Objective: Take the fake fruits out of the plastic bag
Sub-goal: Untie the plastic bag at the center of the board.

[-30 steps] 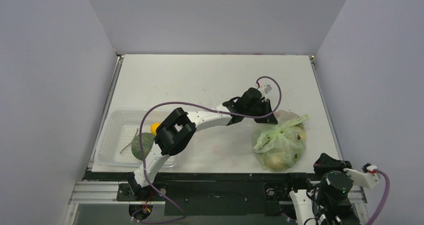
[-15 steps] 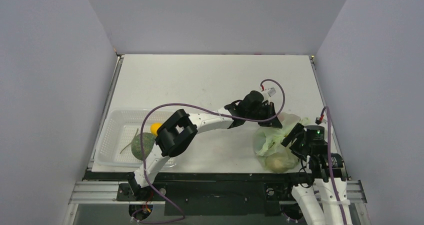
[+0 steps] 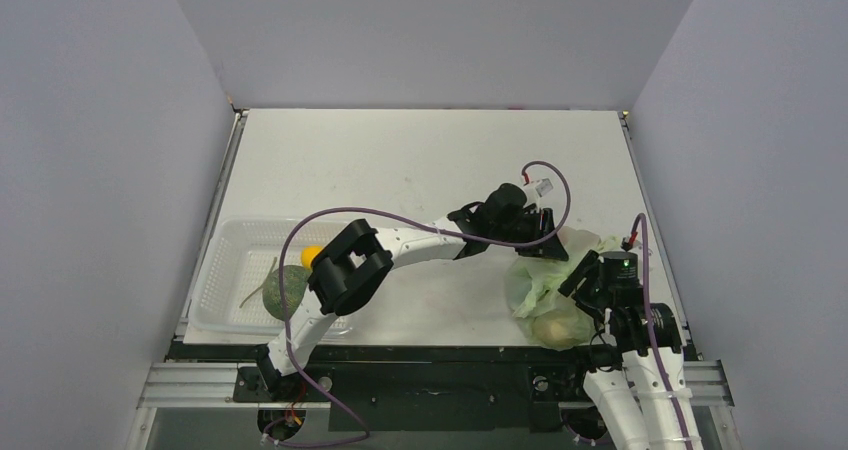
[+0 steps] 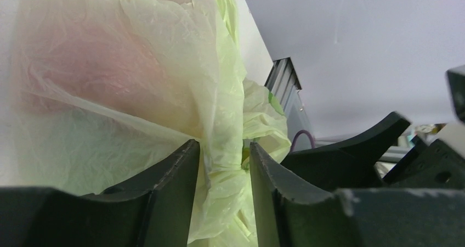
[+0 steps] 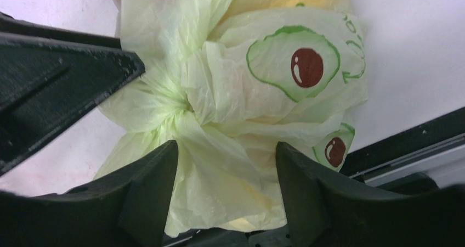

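The plastic bag (image 3: 545, 288), pale yellow-green with avocado prints (image 5: 299, 66), lies knotted near the table's right front corner. Fake fruits show through it: a pinkish-red one (image 4: 82, 55) and a yellow one (image 3: 553, 326). My left gripper (image 4: 224, 145) reaches in from the left (image 3: 540, 248). Its jaws stand a little apart around the bag's twisted neck (image 4: 227, 121). My right gripper (image 5: 226, 145) comes from the near side (image 3: 585, 273), jaws spread around a bulging lower fold of the bag. One of the left fingers (image 5: 60, 77) shows beside the knot in the right wrist view.
A clear latticed basket (image 3: 225, 270) sits at the table's left front, holding a green fruit (image 3: 285, 290) and an orange-yellow one (image 3: 311, 257). The black front rail (image 3: 430, 352) runs just in front of the bag. Grey walls close in left, right and back.
The right arm swung down from beside its base to the bag and opened its jaws around it. The left gripper moved onto the bag's neck and its jaws parted.
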